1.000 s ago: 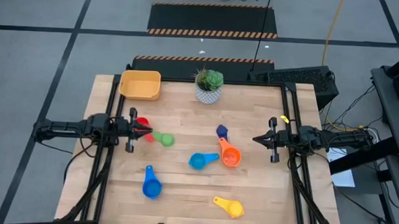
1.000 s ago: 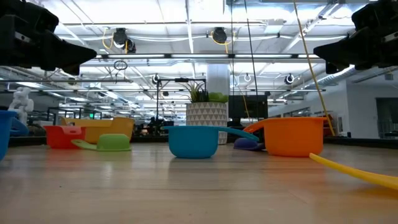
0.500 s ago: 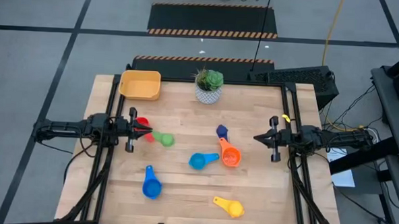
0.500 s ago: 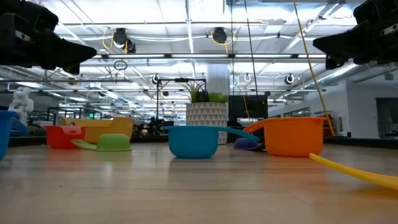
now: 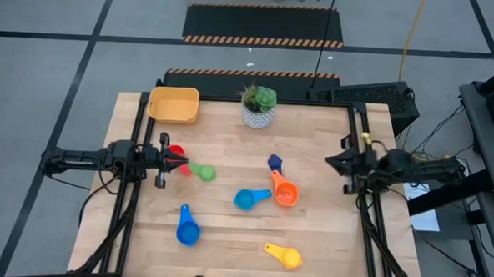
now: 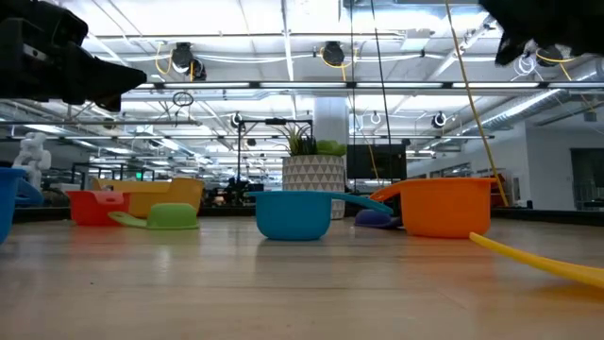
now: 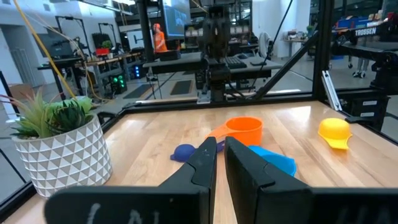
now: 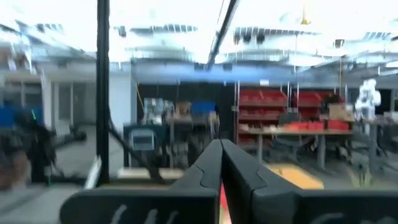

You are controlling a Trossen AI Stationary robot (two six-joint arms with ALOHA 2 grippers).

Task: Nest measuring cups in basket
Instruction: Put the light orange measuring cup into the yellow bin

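Your left gripper (image 5: 182,160) hovers at the table's left edge, its dark fingers (image 7: 202,163) nearly together with only a thin slit between them, holding nothing. Just beneath and beside its tips lie the small red plastic measuring cup (image 5: 176,153) and the small green plastic measuring cup (image 5: 204,172). Behind them, in the far left corner, sits the low-walled rectangular yellow-orange plastic basket (image 5: 174,104), with no cup in it. Toward the near edge you see the dark blue plastic scoop (image 5: 187,229). At mid-table stands the white patterned pot with a green plant (image 5: 258,106), then the light blue plastic cup (image 5: 247,198), the small navy cup (image 5: 274,162) and the orange plastic cup (image 5: 284,191), with the yellow plastic cup (image 5: 285,255) nearest the front. Your right gripper (image 5: 330,160) is raised at the right edge, fingers (image 8: 211,167) pressed shut, empty.
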